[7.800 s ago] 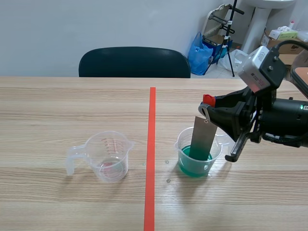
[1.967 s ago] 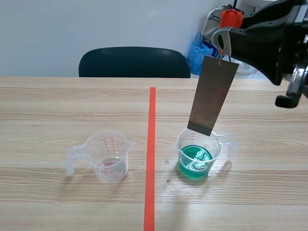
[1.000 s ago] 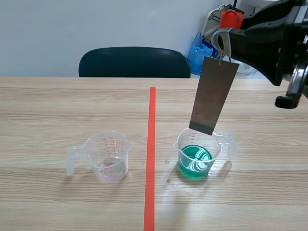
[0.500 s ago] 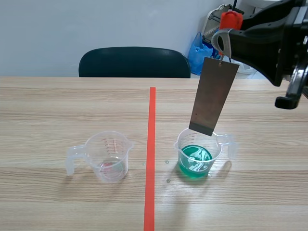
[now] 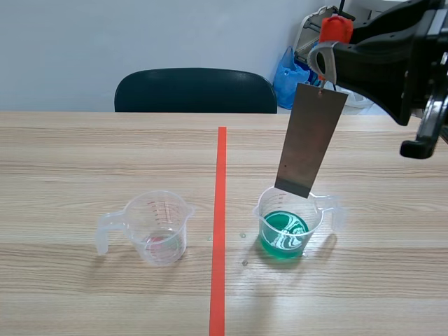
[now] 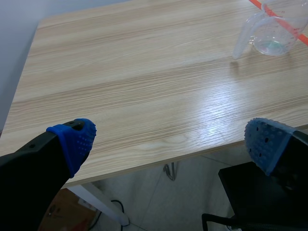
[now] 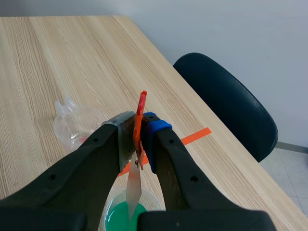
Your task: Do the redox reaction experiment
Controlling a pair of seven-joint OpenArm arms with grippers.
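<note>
- Clamped tight on a red clip (image 5: 337,28), high above the green-liquid beaker (image 5: 285,225): right gripper (image 7: 139,128), pads pressed flat against the clip's two sides.
- Hanging from that clip, tilted, directly over the green-liquid beaker: grey metal plate (image 5: 310,140), lower edge just above the rim and clear of the liquid.
- Standing upright on the wooden table (image 5: 84,154), handle turned away from the tape: the green-liquid beaker itself, about a third full.
- Running just beside the green-liquid beaker, toward the table's far edge: orange-red tape line (image 5: 220,210).
- Set across the tape from the green-liquid beaker, well apart from it: clear beaker (image 5: 158,227), upright, handle pointing away from the green one, a faint pink tinge at its bottom.
- Spread wide with nothing between the blue pads, far from the green-liquid beaker and out past the table's corner: left gripper (image 6: 171,143).
- Tucked in at the far edge, behind the green-liquid beaker and toward the clear one: dark chair (image 5: 196,89).
</note>
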